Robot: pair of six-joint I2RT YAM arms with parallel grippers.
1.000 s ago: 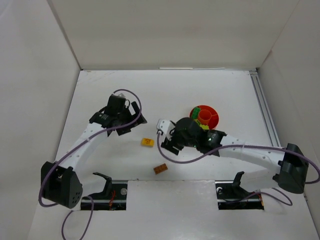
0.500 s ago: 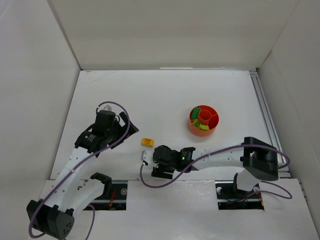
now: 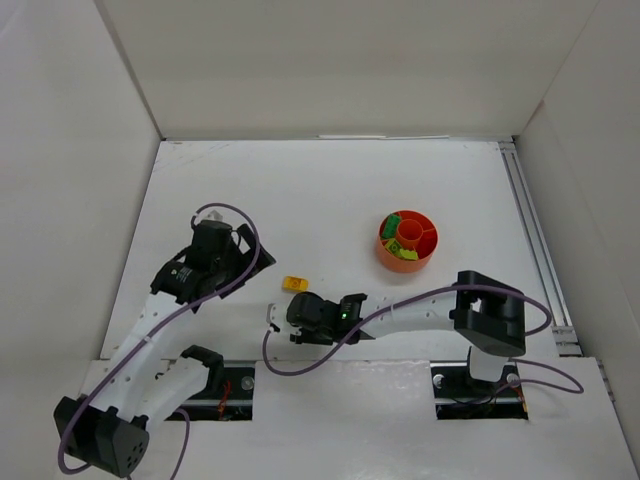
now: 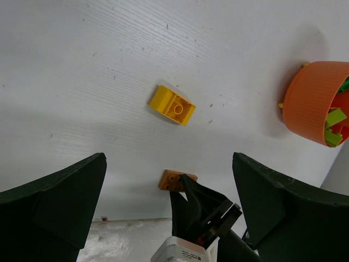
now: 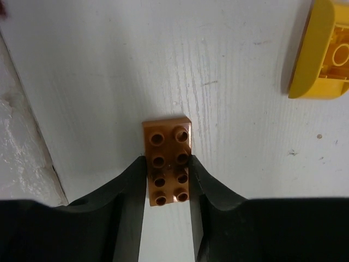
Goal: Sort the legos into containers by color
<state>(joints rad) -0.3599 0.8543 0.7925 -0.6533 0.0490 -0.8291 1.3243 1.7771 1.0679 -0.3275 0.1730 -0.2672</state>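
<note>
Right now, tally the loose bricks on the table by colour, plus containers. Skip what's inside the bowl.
yellow brick: 1
brown brick: 1, pinched between the fingers of the right gripper
orange bowl: 1
Total: 3

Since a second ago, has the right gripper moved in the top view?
Yes. The right gripper went from beside the orange bowl left and toward the near edge, past the yellow brick, and now clamps the brown brick.
</note>
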